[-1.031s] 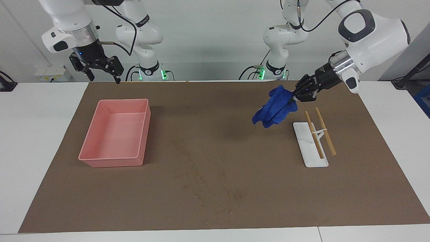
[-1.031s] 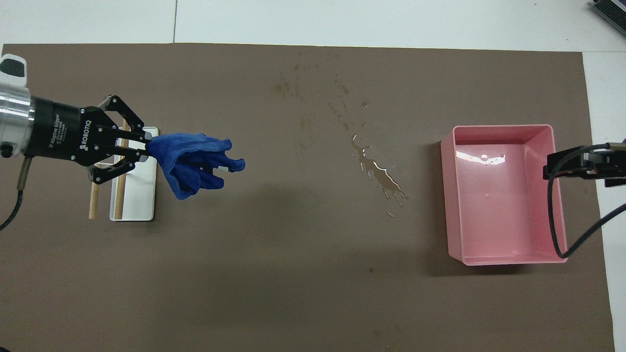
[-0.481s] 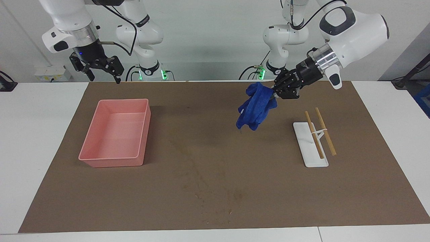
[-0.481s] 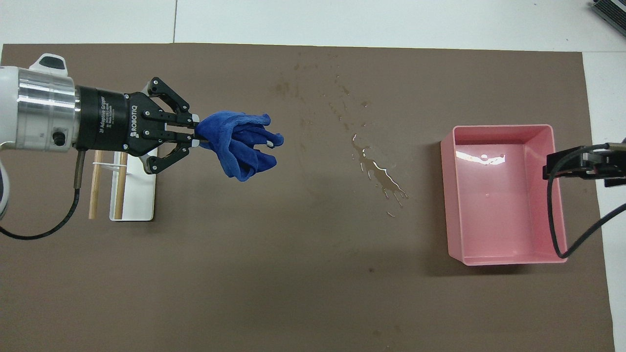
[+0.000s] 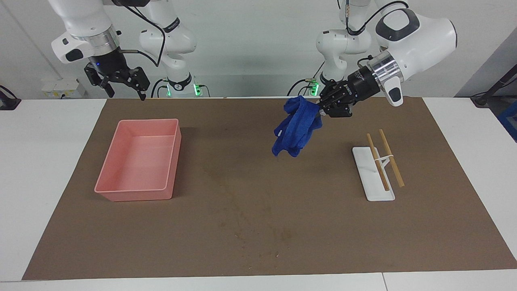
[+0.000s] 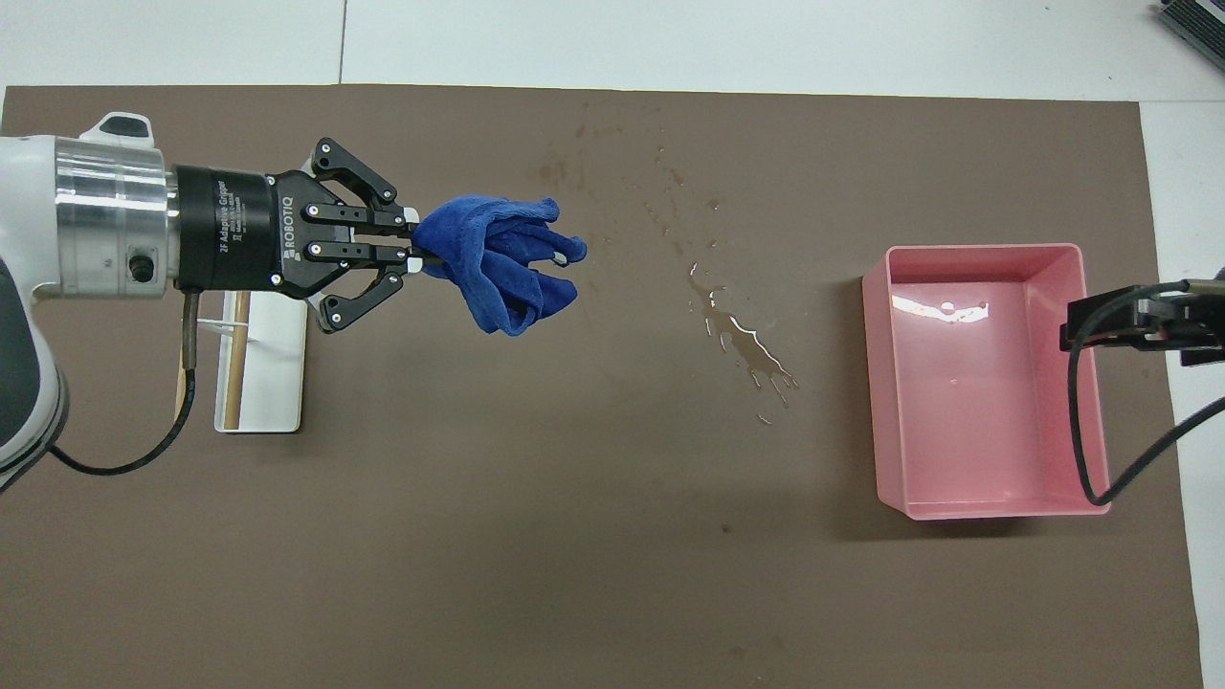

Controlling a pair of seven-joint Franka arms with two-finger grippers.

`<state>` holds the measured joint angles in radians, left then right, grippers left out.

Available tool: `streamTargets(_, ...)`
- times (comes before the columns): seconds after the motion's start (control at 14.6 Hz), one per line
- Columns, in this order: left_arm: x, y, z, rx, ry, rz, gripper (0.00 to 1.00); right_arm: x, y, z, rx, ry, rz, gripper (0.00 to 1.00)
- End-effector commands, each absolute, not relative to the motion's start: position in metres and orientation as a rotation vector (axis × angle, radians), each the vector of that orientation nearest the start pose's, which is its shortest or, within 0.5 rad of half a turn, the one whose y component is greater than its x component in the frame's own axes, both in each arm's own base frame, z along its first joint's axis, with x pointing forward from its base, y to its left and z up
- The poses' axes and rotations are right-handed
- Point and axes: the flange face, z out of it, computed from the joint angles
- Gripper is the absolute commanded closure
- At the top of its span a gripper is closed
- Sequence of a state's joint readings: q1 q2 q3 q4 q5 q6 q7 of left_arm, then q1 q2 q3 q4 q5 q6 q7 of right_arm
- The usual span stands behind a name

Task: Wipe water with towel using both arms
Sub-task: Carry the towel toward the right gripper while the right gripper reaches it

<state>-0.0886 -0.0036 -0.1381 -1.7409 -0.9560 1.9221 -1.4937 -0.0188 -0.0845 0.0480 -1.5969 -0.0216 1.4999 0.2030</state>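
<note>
Overhead view: we saw our left gripper (image 6: pixel 413 246) clamped on the towel (image 6: pixel 507 261) — raised over the table (image 6: pixel 593 555), the water (image 6: pixel 742 340) lying toward the right arm's end; right gripper (image 5: pixel 121 81) waited, fingers apart.

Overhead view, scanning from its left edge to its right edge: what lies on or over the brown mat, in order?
White stand with wooden sticks → left gripper → blue towel → water puddle → pink bin → right gripper.

Pink bin (image 5: pixel 137 161), white stand (image 5: pixel 372 173) with wooden sticks (image 5: pixel 391 157), brown mat (image 5: pixel 258 226).
</note>
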Motion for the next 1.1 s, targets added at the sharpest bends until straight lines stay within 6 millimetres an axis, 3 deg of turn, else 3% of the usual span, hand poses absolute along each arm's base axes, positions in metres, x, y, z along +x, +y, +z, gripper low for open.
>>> streamTargets(0.0,0.543,-0.196,0.609,1.635,1.607,-0.740,1.00,0.516,0.022,0.654,-3.067,0.550,-0.006,0.00)
streamTargets(0.14,0.544,-0.196,0.608,1.630,1.610,-0.734,1.00,0.514,0.047,0.655,-2.899,0.835,0.050,0.00)
streamTargets(0.34,0.542,-0.201,0.608,1.637,1.604,-0.738,1.00,0.513,0.101,0.659,-2.689,1.193,0.096,0.00)
streamTargets(0.55,0.533,-0.223,0.613,1.653,1.580,-0.733,1.00,0.520,0.129,0.665,-2.310,1.606,0.202,0.00)
streamTargets(0.82,0.530,-0.240,0.616,1.629,1.588,-0.717,1.00,0.538,0.188,0.660,-1.894,1.924,0.311,0.00)
streamTargets(1.03,0.523,-0.260,0.626,1.590,1.565,-0.691,1.00,0.546,0.234,0.656,-1.765,1.976,0.363,0.00)
